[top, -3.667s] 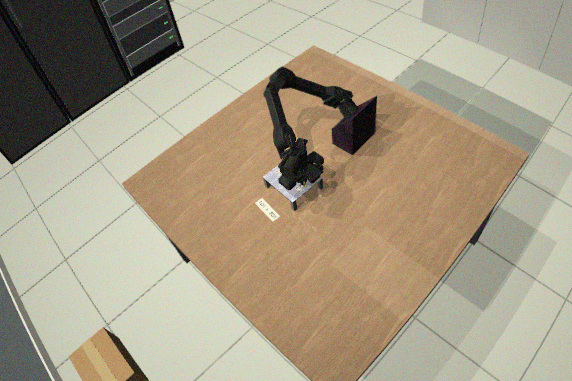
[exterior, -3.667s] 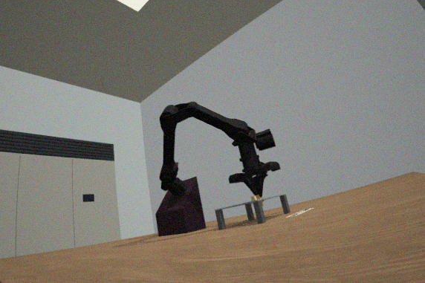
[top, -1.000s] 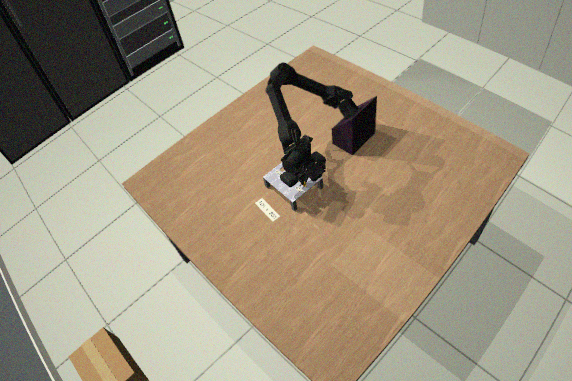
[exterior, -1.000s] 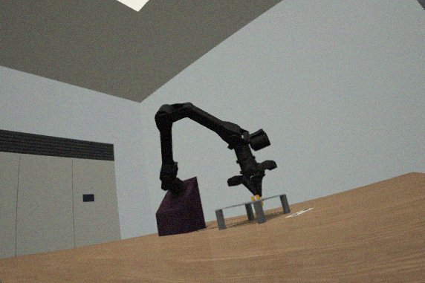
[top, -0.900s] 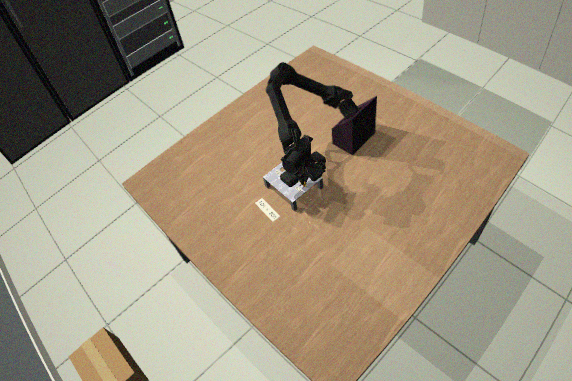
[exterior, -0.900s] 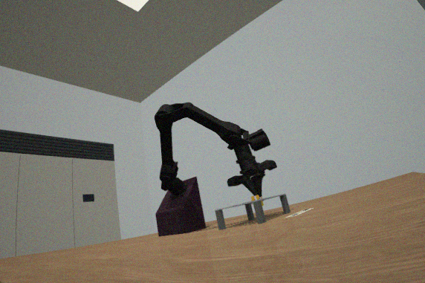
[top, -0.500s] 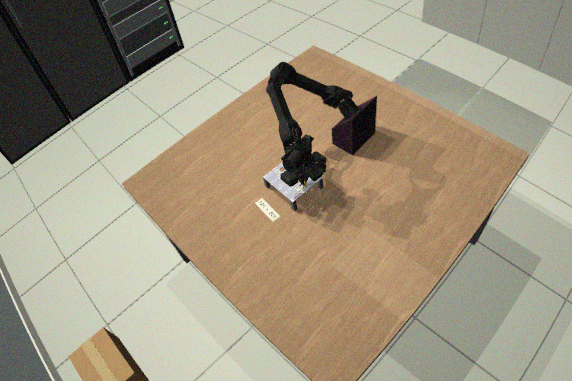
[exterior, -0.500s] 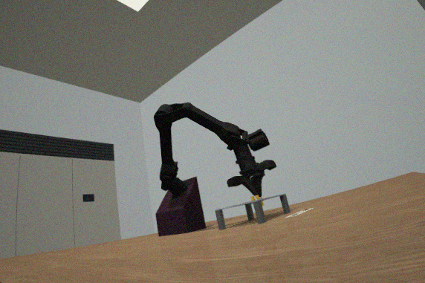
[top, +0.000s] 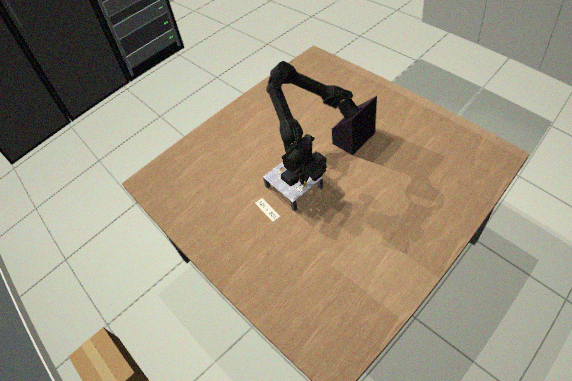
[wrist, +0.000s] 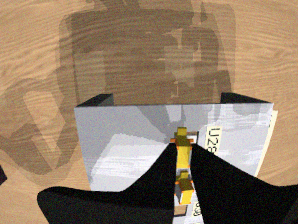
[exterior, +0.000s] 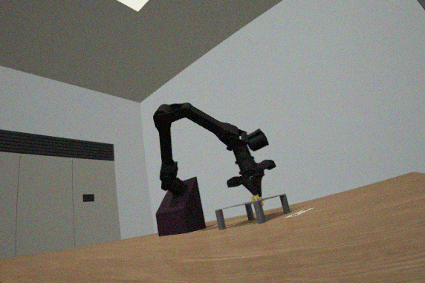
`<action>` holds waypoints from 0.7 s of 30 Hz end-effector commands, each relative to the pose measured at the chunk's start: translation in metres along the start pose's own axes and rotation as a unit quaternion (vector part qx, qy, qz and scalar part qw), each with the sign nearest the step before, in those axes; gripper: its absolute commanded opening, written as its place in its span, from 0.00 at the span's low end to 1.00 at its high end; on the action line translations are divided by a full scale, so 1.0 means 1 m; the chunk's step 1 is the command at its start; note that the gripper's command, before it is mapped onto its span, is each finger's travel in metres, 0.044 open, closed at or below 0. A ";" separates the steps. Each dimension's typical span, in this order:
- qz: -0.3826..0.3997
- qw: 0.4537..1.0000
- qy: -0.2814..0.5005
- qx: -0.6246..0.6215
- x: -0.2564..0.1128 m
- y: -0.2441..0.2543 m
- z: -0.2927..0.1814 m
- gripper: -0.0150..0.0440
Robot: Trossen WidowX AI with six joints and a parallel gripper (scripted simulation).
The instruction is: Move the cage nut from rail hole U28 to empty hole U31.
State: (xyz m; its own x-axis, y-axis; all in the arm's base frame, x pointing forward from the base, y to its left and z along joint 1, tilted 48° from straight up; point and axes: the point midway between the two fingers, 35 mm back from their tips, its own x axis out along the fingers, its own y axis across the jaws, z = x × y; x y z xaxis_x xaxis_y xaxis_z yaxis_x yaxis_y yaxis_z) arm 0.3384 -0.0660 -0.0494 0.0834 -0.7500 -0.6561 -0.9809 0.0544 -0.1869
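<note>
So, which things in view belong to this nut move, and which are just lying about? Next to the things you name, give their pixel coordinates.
Part of the job:
- yellow cage nut [top: 305,184] [exterior: 257,198] [wrist: 183,156], clamped in the tool [top: 303,182] [exterior: 258,196] [wrist: 181,148]
- other nut [wrist: 185,194]
- rail plate [top: 285,186] [exterior: 273,197] [wrist: 115,150]
- U28 label [wrist: 213,140]
- printed card [top: 267,209] [exterior: 300,212] [wrist: 266,147], probably; text unclear

Just about:
- cardboard box [top: 102,356]
- black server cabinets [top: 50,26]
- pale cupboards [top: 460,1] [exterior: 44,201]

On your table [top: 240,231] [exterior: 238,257] [wrist: 30,40], the arm's base block [top: 345,137] [exterior: 180,214] stands well apart from the rail plate [top: 287,191] [exterior: 238,205] [wrist: 125,150]. You have the paper label [top: 267,209] [exterior: 299,212] [wrist: 266,142] lying just beside that plate, while a box [top: 102,356] sits on the floor [top: 125,291] beyond the table.
</note>
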 end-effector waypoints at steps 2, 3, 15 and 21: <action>-0.002 1.000 0.002 -0.003 0.000 0.001 -0.001 0.30; -0.003 1.000 0.002 -0.003 0.000 0.001 -0.001 0.30; -0.010 1.000 0.002 -0.003 0.000 0.002 0.000 0.30; -0.014 1.000 0.002 -0.003 0.000 0.002 0.000 0.30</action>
State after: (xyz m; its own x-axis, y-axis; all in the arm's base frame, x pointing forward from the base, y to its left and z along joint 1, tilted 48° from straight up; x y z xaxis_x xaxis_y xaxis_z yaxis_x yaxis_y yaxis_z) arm 0.3373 -0.0658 -0.0496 0.1068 -0.7510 -0.6516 -0.9787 0.0361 -0.2021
